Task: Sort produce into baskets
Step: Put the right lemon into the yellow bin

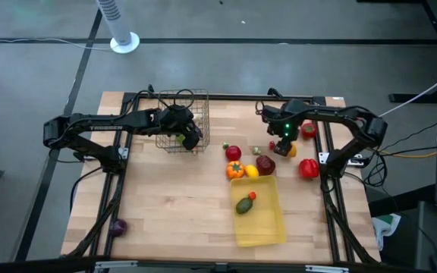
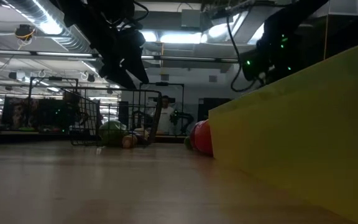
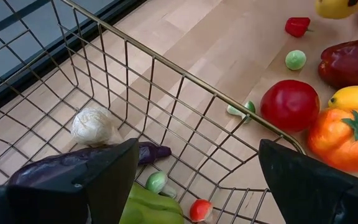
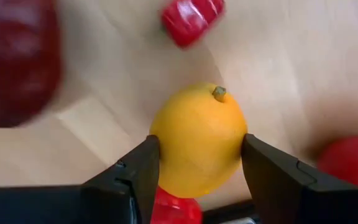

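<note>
My right gripper (image 1: pixel 283 147) is at the table's far right, shut on a yellow-orange round fruit (image 4: pixel 197 140), with other red produce around it. My left gripper (image 1: pixel 192 139) hangs open and empty over the near right corner of the wire-mesh basket (image 1: pixel 180 120). That basket holds a white garlic (image 3: pixel 92 124), a purple eggplant (image 3: pixel 67 163), a green piece and a small red piece. The yellow tray (image 1: pixel 268 224) lies near the table's front with a green fruit (image 1: pixel 243 205) and a small red piece in it. My right gripper pinches the yellow-orange fruit by its two opposite sides (image 4: pixel 160 146) between its two fingers, across its widest part. The stem end (image 4: pixel 219 93) points away from the gripper. A red piece (image 4: pixel 176 208) shows just under the fruit. The fruit is lifted clear.
Loose produce lies between the basket and the tray: a red tomato (image 1: pixel 234 153), an orange pepper (image 1: pixel 235 170), a yellow lemon (image 1: pixel 252 171), a dark red pepper (image 1: pixel 265 164). A red pepper (image 1: pixel 308 168) lies at the right edge, and a purple onion (image 1: pixel 118 226) at the near left.
</note>
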`<state>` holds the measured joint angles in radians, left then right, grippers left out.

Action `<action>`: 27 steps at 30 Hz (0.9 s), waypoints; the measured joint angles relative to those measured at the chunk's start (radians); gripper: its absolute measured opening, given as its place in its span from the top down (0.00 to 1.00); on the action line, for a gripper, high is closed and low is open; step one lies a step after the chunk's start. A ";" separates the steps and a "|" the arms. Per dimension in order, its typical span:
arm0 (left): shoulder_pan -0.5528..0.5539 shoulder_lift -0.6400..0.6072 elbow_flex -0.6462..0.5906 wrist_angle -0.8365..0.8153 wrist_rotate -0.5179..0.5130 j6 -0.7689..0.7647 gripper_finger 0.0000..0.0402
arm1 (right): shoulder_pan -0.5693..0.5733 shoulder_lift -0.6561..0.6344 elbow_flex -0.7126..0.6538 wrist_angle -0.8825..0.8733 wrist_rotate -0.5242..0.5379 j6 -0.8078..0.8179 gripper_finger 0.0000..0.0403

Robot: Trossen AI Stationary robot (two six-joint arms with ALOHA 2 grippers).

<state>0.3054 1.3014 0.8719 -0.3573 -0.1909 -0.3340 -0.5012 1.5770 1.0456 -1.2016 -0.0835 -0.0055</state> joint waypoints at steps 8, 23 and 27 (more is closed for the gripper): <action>0.000 0.000 0.000 0.000 0.000 0.000 0.18 | 0.088 -0.004 0.149 -0.119 -0.022 0.004 0.49; 0.000 0.000 0.000 0.000 0.000 0.000 0.18 | 0.533 -0.004 0.307 -0.064 -0.041 0.232 0.49; 0.000 0.000 0.000 0.000 0.000 0.000 0.18 | 0.647 -0.004 0.307 0.043 -0.008 0.271 0.49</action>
<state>0.3054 1.3014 0.8719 -0.3573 -0.1909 -0.3340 0.1462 1.5734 1.3529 -1.1581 -0.0917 0.2652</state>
